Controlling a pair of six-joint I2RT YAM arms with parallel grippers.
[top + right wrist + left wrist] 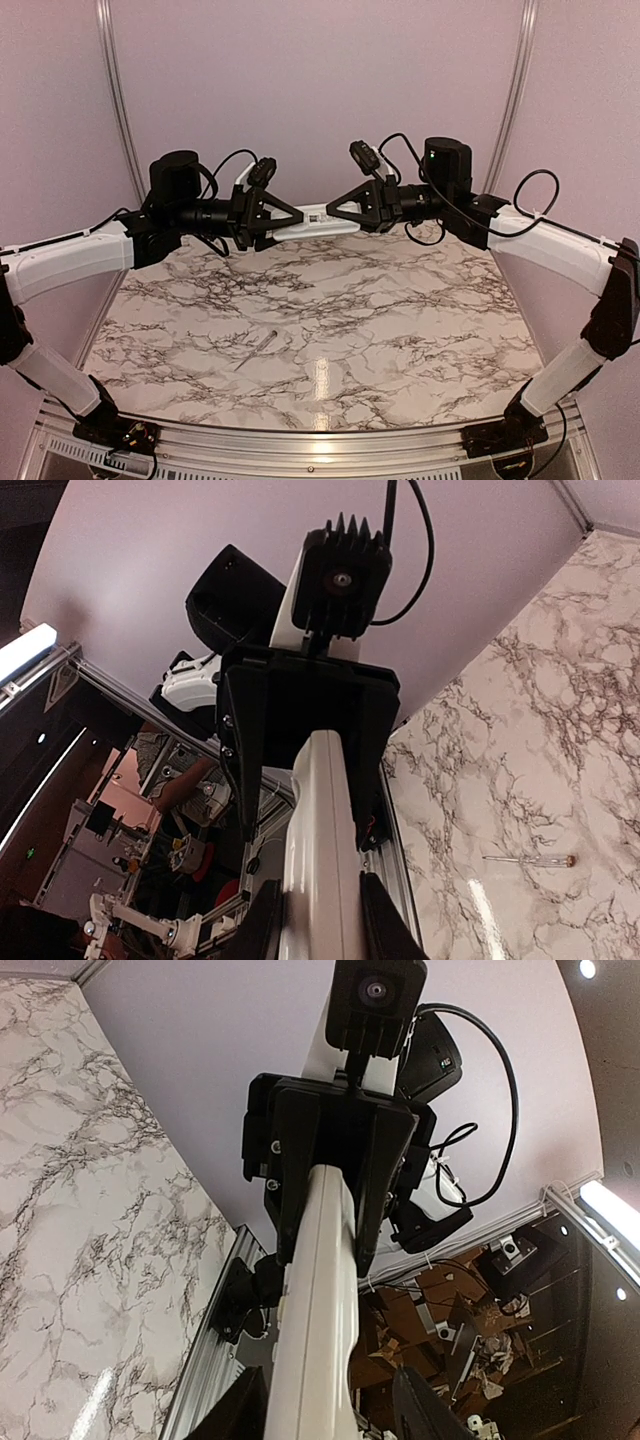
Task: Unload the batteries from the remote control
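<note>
The white remote control point(315, 218) hangs in the air over the back of the table, between my two grippers. My right gripper point(338, 212) is shut on its right end; in the right wrist view both fingers point(268, 920) press the remote's point(320, 850) sides. My left gripper point(290, 222) is around its left end. In the left wrist view one finger point(238, 1410) lies against the remote point(318, 1300) and the other stands apart from it with a gap. The remote shows its broad face, so its recess is in view. No batteries are in view.
A thin pale grey stick point(257, 350) lies on the marble table point(400, 330), left of centre towards the front; it also shows in the right wrist view point(528, 860). Aluminium rails point(300, 440) edge the table, with purple walls behind.
</note>
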